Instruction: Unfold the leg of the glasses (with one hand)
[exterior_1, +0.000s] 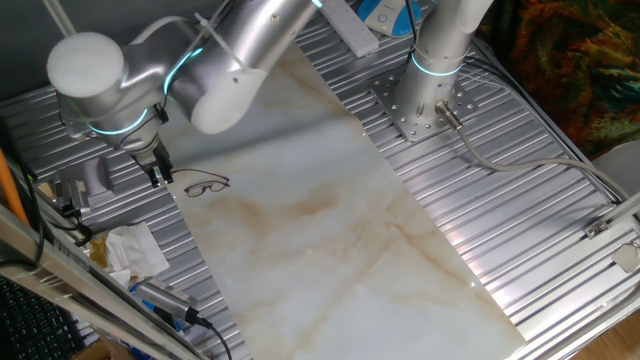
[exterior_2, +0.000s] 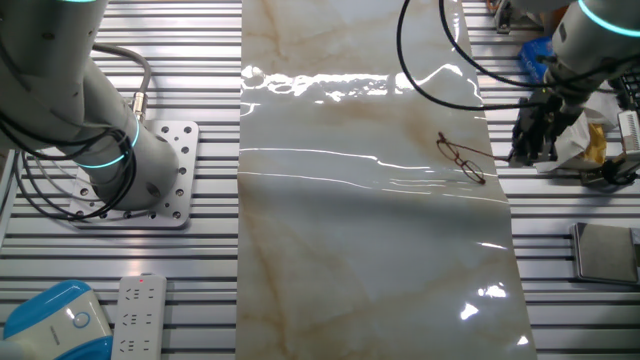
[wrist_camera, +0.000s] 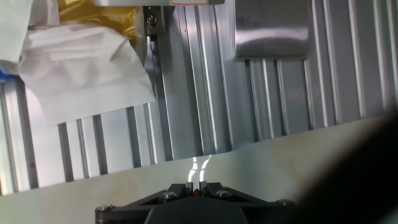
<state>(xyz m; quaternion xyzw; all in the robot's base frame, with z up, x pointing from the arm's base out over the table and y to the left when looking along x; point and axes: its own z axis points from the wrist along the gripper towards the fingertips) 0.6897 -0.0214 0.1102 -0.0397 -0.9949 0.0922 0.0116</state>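
Observation:
The glasses (exterior_1: 207, 185) are held over the marbled sheet (exterior_1: 330, 230) near its left edge, a thin dark reddish wire frame with two clear lenses. They also show in the other fixed view (exterior_2: 462, 158). My gripper (exterior_1: 158, 172) stands just left of them, over the sheet's edge and raised above the table, and it also shows in the other fixed view (exterior_2: 530, 150). In the hand view the gripper (wrist_camera: 196, 186) has its jaws nearly together, with a small reddish bit of the glasses' leg (wrist_camera: 196, 191) pinched between them. The rest of the glasses is out of the hand view.
A crumpled white tissue (exterior_1: 135, 250) and yellow wrapper lie on the slatted table beside the gripper. A metal plate (wrist_camera: 272, 28) lies nearby. The arm's base plate (exterior_1: 420, 105) is at the back. A power strip (exterior_2: 140, 315) and a blue device (exterior_2: 55, 320) sit opposite.

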